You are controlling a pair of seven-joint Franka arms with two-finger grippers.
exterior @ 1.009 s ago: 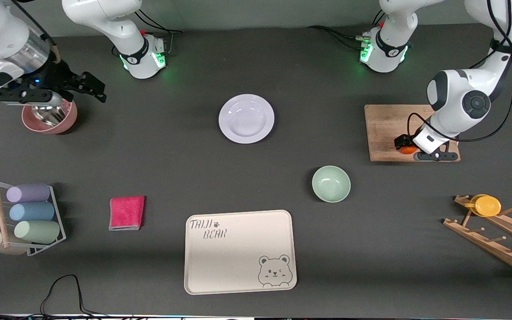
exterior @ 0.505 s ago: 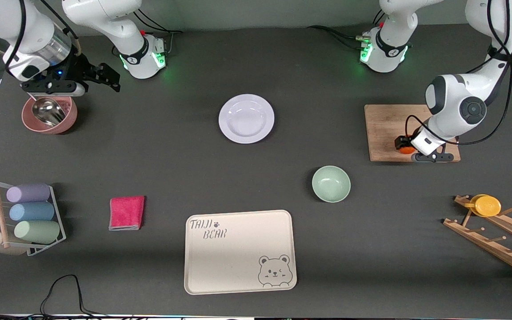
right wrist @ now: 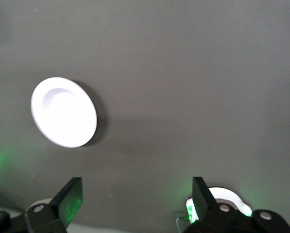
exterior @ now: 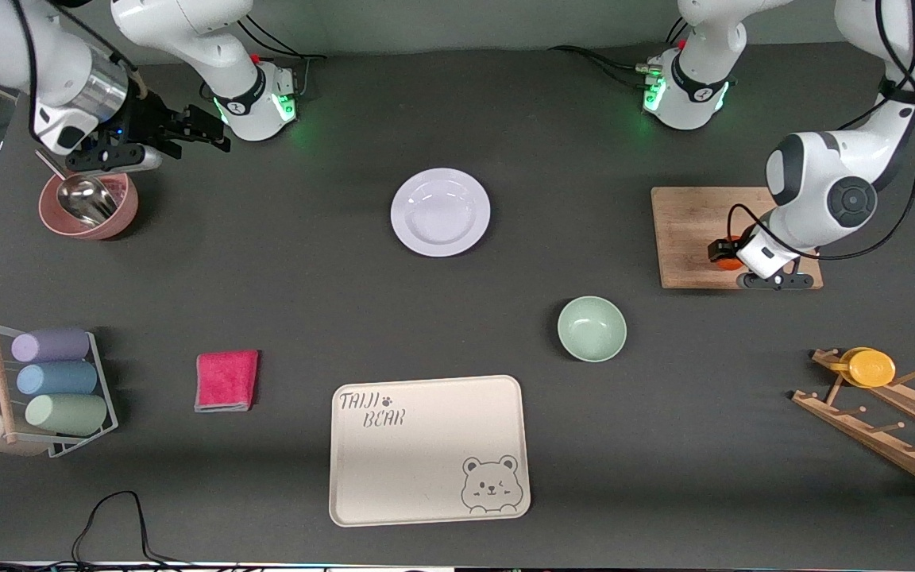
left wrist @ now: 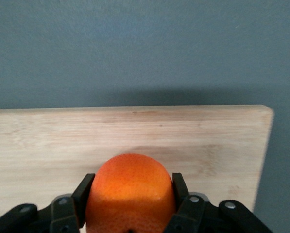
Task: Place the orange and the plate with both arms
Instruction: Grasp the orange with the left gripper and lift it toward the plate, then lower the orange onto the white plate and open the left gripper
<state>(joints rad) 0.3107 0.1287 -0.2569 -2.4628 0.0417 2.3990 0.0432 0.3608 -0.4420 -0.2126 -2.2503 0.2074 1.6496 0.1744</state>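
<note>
The orange (left wrist: 130, 189) sits between the fingers of my left gripper (left wrist: 132, 180), which is shut on it just over the wooden cutting board (left wrist: 135, 131). From the front only a sliver of the orange (exterior: 727, 255) shows under the left gripper (exterior: 726, 257), at the board's (exterior: 688, 226) edge nearer the camera. The white plate (exterior: 440, 212) lies empty mid-table, near the arms' bases. My right gripper (exterior: 218, 133) hangs open and empty over the table between the pink bowl and its own base. Its wrist view shows the plate (right wrist: 63, 112) well off from the right gripper (right wrist: 136, 189).
A mint-green bowl (exterior: 592, 328) and a beige bear tray (exterior: 428, 449) lie nearer the camera than the plate. A pink bowl with a metal scoop (exterior: 88, 206), a red cloth (exterior: 226, 380) and a cup rack (exterior: 44, 389) sit toward the right arm's end. A wooden rack (exterior: 878, 413) stands toward the left arm's end.
The left gripper has shut on the orange and shifted slightly over the board. The right gripper has swung off the pink bowl toward the table's middle, still open.
</note>
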